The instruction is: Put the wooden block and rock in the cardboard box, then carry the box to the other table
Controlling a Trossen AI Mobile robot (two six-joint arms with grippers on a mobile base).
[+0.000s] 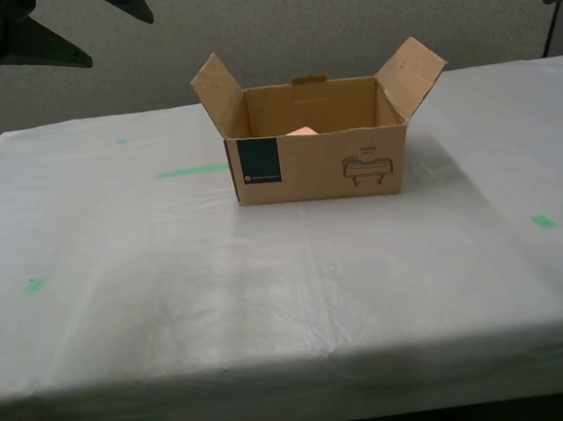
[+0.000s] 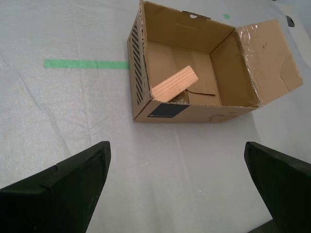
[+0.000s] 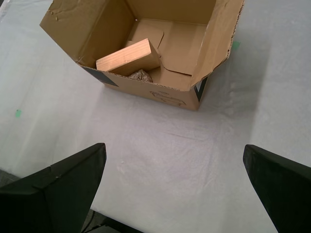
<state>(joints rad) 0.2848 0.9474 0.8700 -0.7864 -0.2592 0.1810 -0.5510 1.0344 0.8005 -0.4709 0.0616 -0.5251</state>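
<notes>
Block (image 3: pixel 129 57), rock (image 3: pixel 141 75) inside box (image 1: pixel 317 164).

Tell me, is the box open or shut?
Open. The cardboard box has its side flaps spread outward, and the wooden block shows inside.

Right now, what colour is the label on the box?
Dark blue label on the brown box, clearest in the exterior view.

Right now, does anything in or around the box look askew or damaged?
The wooden block lies tilted inside the cardboard box, one end propped over the rock. Nothing looks spilled or damaged.
</notes>
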